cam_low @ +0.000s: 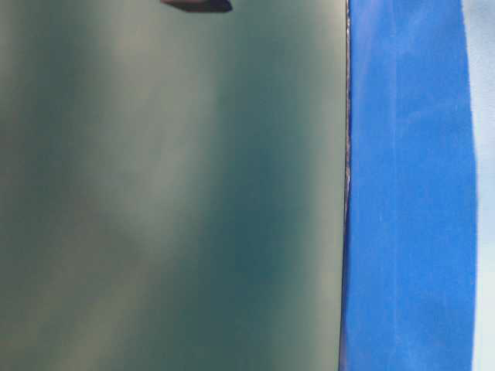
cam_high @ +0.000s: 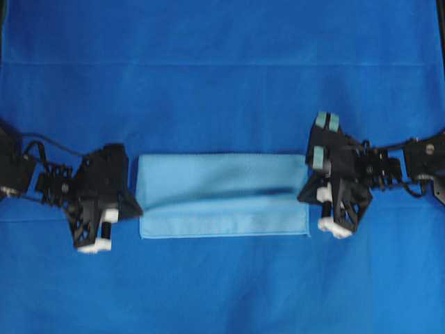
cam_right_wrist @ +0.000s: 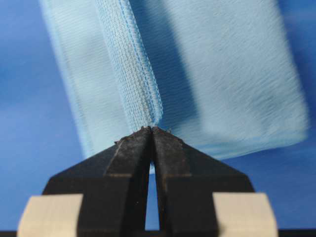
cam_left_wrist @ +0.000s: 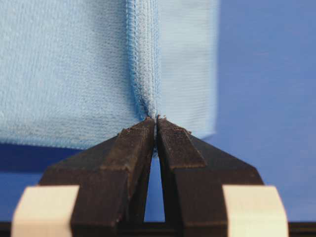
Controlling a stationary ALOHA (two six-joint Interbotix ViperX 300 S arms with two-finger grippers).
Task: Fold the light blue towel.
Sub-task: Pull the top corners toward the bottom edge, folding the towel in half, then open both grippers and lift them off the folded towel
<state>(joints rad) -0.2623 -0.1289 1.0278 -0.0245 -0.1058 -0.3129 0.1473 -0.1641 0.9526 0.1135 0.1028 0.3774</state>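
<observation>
The light blue towel lies in the middle of the overhead view as a wide rectangle with one layer doubled over another. My left gripper is at its left edge and my right gripper at its right edge. In the left wrist view the left gripper is shut on the stitched hem of the light blue towel, which rises from the tips. The right wrist view shows the right gripper pinching a raised hem of the light blue towel the same way.
A large royal-blue backdrop cloth covers the whole table under the towel and arms. The table-level view is mostly filled by a blurred grey-green surface, with a strip of the blue backdrop cloth at its right.
</observation>
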